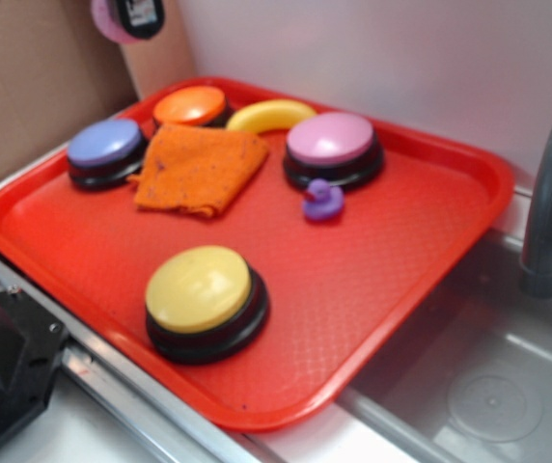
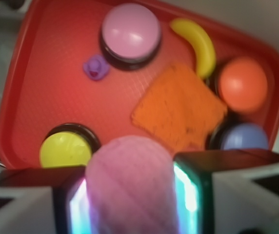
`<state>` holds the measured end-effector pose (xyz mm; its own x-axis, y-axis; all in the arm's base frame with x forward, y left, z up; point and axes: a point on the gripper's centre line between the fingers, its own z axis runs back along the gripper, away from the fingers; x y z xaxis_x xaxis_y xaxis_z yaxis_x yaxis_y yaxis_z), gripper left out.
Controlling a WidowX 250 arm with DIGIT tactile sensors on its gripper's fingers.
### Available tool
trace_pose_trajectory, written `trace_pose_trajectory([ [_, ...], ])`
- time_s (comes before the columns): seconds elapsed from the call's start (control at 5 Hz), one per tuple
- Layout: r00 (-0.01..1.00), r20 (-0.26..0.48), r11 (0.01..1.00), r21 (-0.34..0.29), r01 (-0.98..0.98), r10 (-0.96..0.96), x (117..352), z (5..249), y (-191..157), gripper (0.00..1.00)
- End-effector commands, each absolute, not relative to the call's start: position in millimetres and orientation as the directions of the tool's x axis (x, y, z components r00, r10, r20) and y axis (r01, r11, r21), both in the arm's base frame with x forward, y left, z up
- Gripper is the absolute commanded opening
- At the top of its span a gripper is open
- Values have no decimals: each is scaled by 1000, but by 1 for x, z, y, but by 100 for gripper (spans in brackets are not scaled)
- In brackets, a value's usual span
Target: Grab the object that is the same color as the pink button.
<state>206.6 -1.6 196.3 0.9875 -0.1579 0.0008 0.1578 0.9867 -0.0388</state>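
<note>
Seen from the wrist, the yellow button (image 2: pixel 65 150), purple duck (image 2: pixel 96 67) and pink button (image 2: pixel 131 30) sit far below on the tray (image 2: pixel 29 92) because the gripper (image 2: pixel 129 195) has the pink ball (image 2: pixel 128 183) pinched between its fingers, lifted clear.

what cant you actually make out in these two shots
- Exterior: the pincer is cut off by the top edge, so its jaws are mostly unseen.
- Wrist: the pink ball is blurred, its dimples unreadable, its lower part cut off by the bottom edge.
- Wrist: the blue-purple button is partly hidden behind the pincer.
</note>
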Motion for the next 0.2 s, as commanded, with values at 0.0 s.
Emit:
trace_pose_trajectory([
  [0.0,991,-20,991,-25,-134,133,187,212,-25,0],
])
